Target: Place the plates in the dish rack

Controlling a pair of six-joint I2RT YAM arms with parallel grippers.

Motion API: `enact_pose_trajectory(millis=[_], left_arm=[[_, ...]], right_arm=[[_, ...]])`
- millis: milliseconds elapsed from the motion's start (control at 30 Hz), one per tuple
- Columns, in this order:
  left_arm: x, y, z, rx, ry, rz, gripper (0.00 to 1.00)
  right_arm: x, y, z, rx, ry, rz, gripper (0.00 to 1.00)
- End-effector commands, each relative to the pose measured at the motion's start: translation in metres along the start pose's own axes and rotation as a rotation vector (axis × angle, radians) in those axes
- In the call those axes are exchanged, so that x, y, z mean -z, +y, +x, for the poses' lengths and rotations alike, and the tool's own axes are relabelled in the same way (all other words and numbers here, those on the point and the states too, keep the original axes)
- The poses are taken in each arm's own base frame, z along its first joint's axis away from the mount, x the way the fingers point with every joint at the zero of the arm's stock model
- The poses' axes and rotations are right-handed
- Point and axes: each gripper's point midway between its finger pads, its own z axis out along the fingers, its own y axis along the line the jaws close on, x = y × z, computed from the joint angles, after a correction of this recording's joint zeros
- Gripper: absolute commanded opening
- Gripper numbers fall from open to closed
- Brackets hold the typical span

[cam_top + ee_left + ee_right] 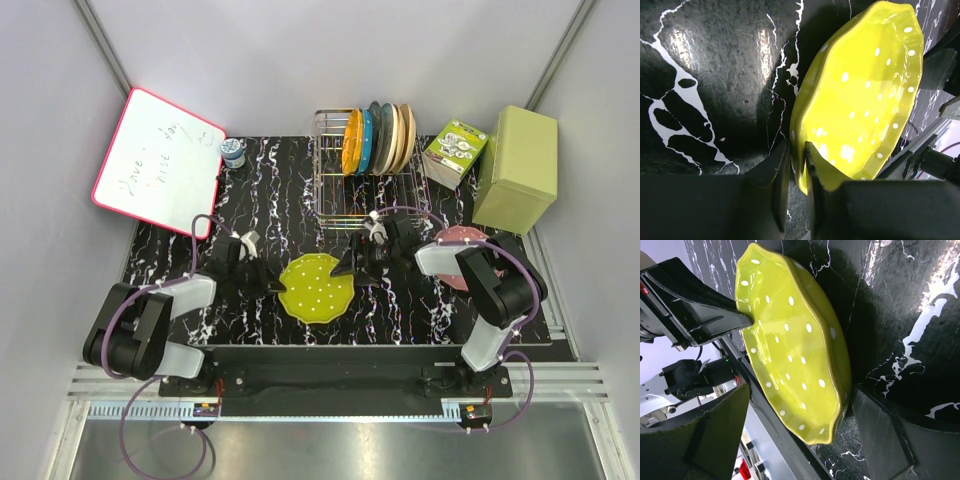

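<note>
The yellow-green dotted plate (316, 288) is in the middle of the black marbled mat. My left gripper (272, 282) is shut on its left rim; the left wrist view shows both jaws pinching the rim (799, 170). My right gripper (350, 265) is open at the plate's right rim, its fingers (875, 435) standing wide on either side of the plate (790, 350). The pink plate (462, 241) lies flat at the right, partly hidden under my right arm. The orange plate (351, 142) and the blue plate (365, 140) stand upright in the chrome dish rack (345, 205).
Dark teal, beige and tan plates (395, 135) fill the rack's right slots. An olive-green box (517, 168) and a small printed box (455, 150) stand at the back right. A red-framed whiteboard (158, 162) and a small jar (233, 152) are at the back left.
</note>
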Motion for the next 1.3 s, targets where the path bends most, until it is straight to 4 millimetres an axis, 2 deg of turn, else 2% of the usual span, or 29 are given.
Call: enact_pose_trajectory(millis=[0, 67, 100, 200, 433, 567, 667, 767, 800, 833, 867, 900, 933, 967, 1000, 1033, 1067, 1100, 1133, 1167, 1200, 1233, 1267], left_arm=[[-0.007, -0.013, 0.011, -0.026, 0.04, 0.067, 0.12], [-0.008, -0.013, 0.016, -0.029, 0.056, 0.073, 0.1], [-0.008, -0.014, 0.017, -0.032, 0.06, 0.075, 0.03], [-0.01, -0.015, 0.021, -0.035, 0.075, 0.078, 0.01], [-0.01, -0.019, 0.023, -0.029, 0.081, 0.088, 0.02], [-0.009, -0.024, 0.026, -0.028, 0.088, 0.101, 0.02], [-0.006, -0.029, 0.023, -0.036, 0.079, 0.115, 0.03], [-0.002, -0.031, 0.022, -0.056, 0.071, 0.119, 0.04], [-0.001, -0.028, 0.023, -0.063, 0.078, 0.101, 0.04], [0.003, -0.032, 0.01, -0.078, 0.049, 0.103, 0.05], [0.011, -0.033, 0.003, -0.097, 0.033, 0.104, 0.18], [0.019, -0.027, -0.014, -0.179, -0.011, 0.082, 0.31], [0.028, -0.037, -0.039, -0.243, -0.068, 0.067, 0.45], [0.041, -0.039, -0.048, -0.284, -0.082, 0.038, 0.67], [0.052, -0.039, -0.063, -0.402, -0.105, 0.023, 0.78], [0.061, -0.042, -0.074, -0.443, -0.116, 0.001, 0.9], [0.081, -0.057, -0.095, -0.479, -0.15, -0.021, 0.99], [0.095, -0.055, -0.112, -0.52, -0.195, -0.057, 0.99], [0.109, -0.059, -0.127, -0.53, -0.245, -0.079, 0.99], [0.134, -0.067, -0.147, -0.547, -0.349, -0.129, 0.99], [0.153, -0.065, -0.16, -0.546, -0.42, -0.172, 0.99], [0.178, -0.074, -0.166, -0.581, -0.511, -0.198, 0.99], [0.197, -0.067, -0.175, -0.605, -0.584, -0.293, 0.99]], right_arm=[[-0.011, -0.011, 0.035, -0.035, 0.077, 0.029, 0.89], [-0.014, -0.006, 0.043, -0.019, 0.092, 0.021, 0.87], [-0.014, -0.003, 0.046, -0.022, 0.094, 0.015, 0.86], [-0.016, 0.003, 0.052, -0.022, 0.1, -0.004, 0.79], [-0.015, 0.007, 0.046, -0.009, 0.077, -0.015, 0.68], [-0.01, 0.018, 0.034, 0.018, 0.039, -0.035, 0.57], [-0.005, 0.025, 0.027, 0.038, 0.019, -0.052, 0.46], [0.002, 0.036, 0.018, 0.087, 0.002, -0.079, 0.21], [0.005, 0.042, 0.015, 0.125, -0.01, -0.083, 0.02], [0.007, 0.039, 0.011, 0.157, -0.022, -0.049, 0.0], [0.009, 0.039, 0.009, 0.175, -0.029, -0.042, 0.0], [0.016, 0.048, 0.007, 0.212, -0.045, -0.062, 0.0], [0.02, 0.051, 0.007, 0.244, -0.039, -0.064, 0.0], [0.025, 0.054, 0.005, 0.255, -0.044, -0.065, 0.0], [0.03, 0.058, 0.007, 0.262, -0.033, -0.066, 0.0], [0.033, 0.064, 0.002, 0.297, -0.043, -0.067, 0.0], [0.035, 0.069, 0.001, 0.315, -0.044, -0.074, 0.0], [0.04, 0.069, 0.005, 0.314, -0.031, -0.058, 0.0], [0.043, 0.078, -0.002, 0.354, -0.045, -0.064, 0.0], [0.046, 0.083, -0.005, 0.372, -0.052, -0.065, 0.0], [0.05, 0.088, -0.005, 0.384, -0.044, -0.059, 0.0], [0.056, 0.107, -0.015, 0.444, -0.067, -0.081, 0.0], [0.06, 0.117, -0.018, 0.469, -0.072, -0.093, 0.0]])
